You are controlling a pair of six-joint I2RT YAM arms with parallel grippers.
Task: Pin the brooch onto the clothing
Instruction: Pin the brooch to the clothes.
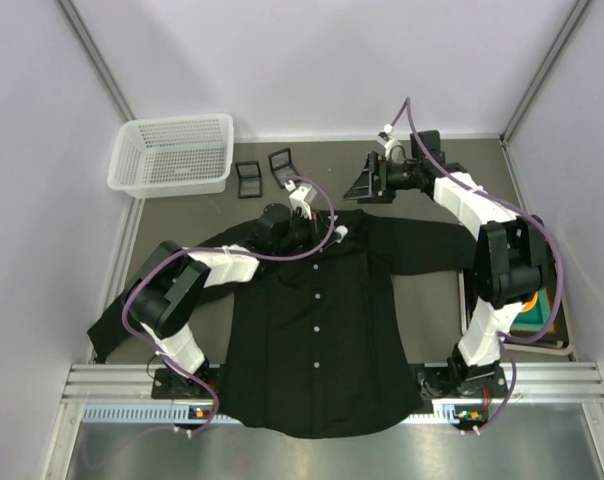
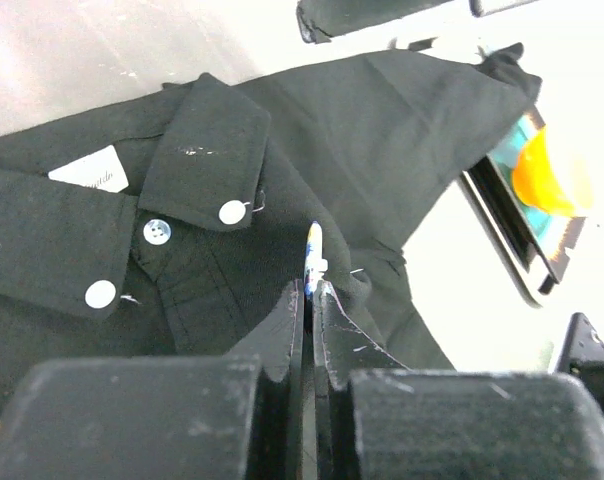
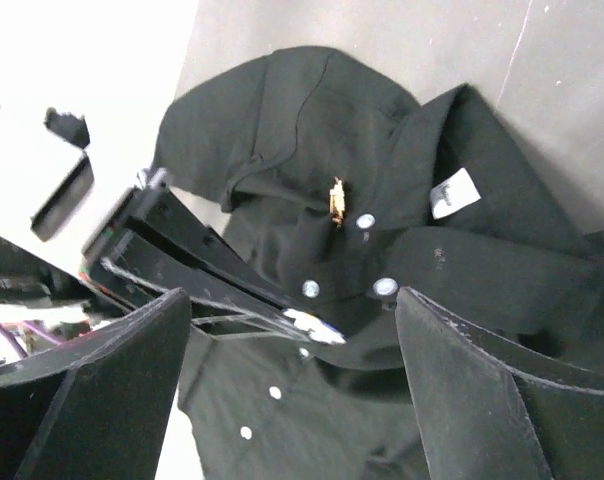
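Observation:
The clothing (image 1: 282, 340) is a black button-up shirt lying flat, collar toward the back, with white buttons down its front. My left gripper (image 1: 322, 238) is over the collar area and is shut on the brooch (image 1: 339, 235), a thin white and blue piece. The left wrist view shows the brooch (image 2: 314, 258) edge-on, sticking out past the fingertips of the left gripper (image 2: 309, 290) just above the clothing (image 2: 412, 110) beside the collar. My right gripper (image 1: 367, 185) hovers open behind the shirt. In its view the right gripper (image 3: 294, 295) frames the brooch (image 3: 317, 327) over the clothing (image 3: 282, 100).
A white mesh basket (image 1: 172, 153) stands at the back left. Two small black cases (image 1: 249, 180) (image 1: 281, 163) lie behind the collar. A flat dark tray with teal and orange contents (image 1: 537, 315) sits at the right edge. A small gold item (image 3: 336, 200) is on the shirt near the collar.

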